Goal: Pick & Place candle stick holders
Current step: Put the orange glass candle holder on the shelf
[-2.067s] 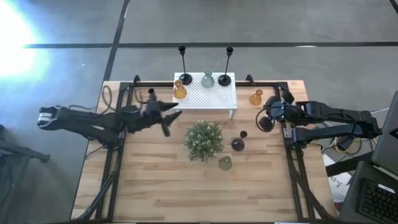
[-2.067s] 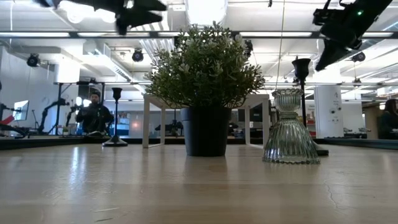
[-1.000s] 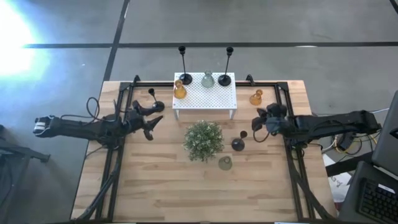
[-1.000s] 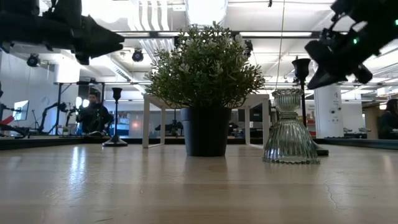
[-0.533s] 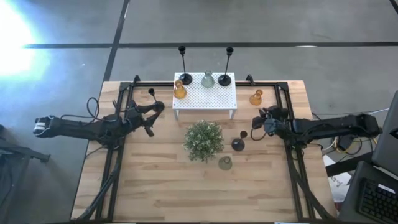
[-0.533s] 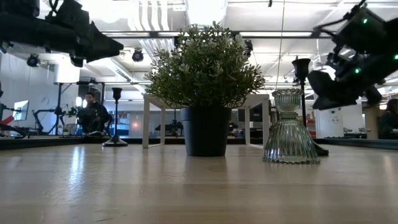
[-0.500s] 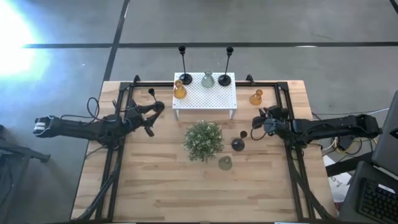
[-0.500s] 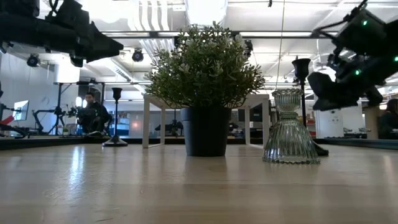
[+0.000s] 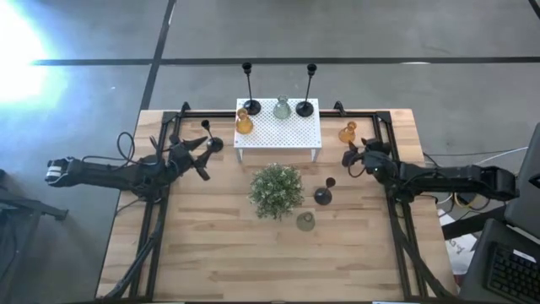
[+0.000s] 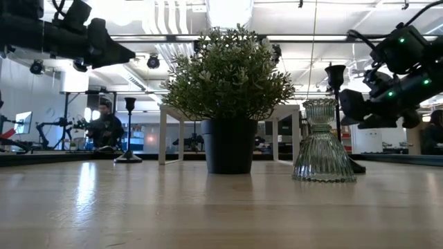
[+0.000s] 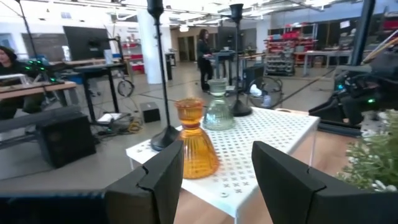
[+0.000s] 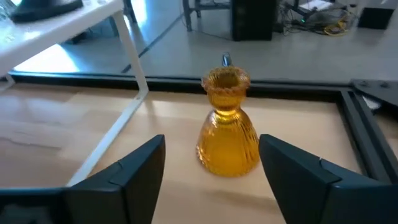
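Observation:
An amber candle stick holder (image 12: 227, 124) stands upright on its base near the table's far right (image 9: 348, 133). My right gripper (image 12: 211, 140) hovers open just short of it, one finger to either side of its line. Another amber holder (image 11: 196, 140) stands on the white perforated stand (image 9: 278, 128) beside a clear-grey one (image 9: 281, 108) and two tall black stems (image 9: 305, 108). My left gripper (image 9: 208, 145) hangs open to the left of the stand, facing it. A black holder (image 9: 322, 196) and a clear-grey holder (image 9: 305, 221) stand on the table.
A bushy green plant (image 9: 276, 190) in a dark pot stands mid-table, in front of the stand. Black frame rails (image 9: 392, 211) run along the table's left, right and far sides. Bare wood lies toward the near edge.
My right gripper has come down and moved toward the table's far edge, closing on the amber holder at the far right, and its fingers have spread apart. My left gripper has drifted to the left and down, away from the stand's left end.

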Tool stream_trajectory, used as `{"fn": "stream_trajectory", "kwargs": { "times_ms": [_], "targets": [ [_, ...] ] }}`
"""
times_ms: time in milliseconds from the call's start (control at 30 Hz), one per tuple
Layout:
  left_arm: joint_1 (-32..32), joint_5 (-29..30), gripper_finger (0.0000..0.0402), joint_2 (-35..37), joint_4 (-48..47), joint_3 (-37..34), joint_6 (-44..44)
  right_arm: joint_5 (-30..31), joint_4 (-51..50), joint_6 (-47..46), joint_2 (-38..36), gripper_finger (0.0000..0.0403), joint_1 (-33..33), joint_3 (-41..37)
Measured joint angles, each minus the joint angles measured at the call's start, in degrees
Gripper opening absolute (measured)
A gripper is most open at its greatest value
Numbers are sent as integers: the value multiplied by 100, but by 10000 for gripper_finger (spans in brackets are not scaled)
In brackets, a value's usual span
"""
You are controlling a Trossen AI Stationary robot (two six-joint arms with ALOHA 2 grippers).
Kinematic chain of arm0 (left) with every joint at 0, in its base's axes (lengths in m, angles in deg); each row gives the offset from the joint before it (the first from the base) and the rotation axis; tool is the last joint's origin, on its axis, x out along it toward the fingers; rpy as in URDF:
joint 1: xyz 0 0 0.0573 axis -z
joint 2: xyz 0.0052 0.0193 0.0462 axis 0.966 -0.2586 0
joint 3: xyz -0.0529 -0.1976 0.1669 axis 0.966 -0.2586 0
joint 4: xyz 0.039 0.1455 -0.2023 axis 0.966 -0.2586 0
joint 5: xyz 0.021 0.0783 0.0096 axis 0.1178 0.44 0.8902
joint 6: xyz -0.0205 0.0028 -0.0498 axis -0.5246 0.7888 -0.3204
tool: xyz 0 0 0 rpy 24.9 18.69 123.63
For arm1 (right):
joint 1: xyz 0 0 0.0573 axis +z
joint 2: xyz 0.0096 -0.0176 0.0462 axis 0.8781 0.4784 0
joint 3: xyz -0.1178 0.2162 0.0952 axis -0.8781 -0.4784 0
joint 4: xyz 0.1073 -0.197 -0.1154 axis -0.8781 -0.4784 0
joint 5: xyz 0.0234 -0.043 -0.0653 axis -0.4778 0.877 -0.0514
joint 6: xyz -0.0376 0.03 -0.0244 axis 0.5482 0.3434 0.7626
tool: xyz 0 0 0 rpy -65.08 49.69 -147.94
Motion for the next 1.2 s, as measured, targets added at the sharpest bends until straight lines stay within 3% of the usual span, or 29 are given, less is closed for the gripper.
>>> {"fn": "stream_trajectory", "kwargs": {
  "times_ms": [267,600,733,1067,1200],
  "targets": [
    [2,90,195,0,1,0,70,-906,1132,805,496,267,-916,-151],
    [4,90,195,0,3,0,59,-1559,2286,959,1700,259,-1578,-142],
    [4,88,195,0,10,0,23,-1669,3028,1136,2360,263,-1735,-118],
    [4,84,195,0,23,0,13,-1815,3089,1292,4093,283,-2131,864],
    [4,83,195,0,23,0,-19,-1261,3071,1191,4616,287,-2063,1142]
  ]
}}
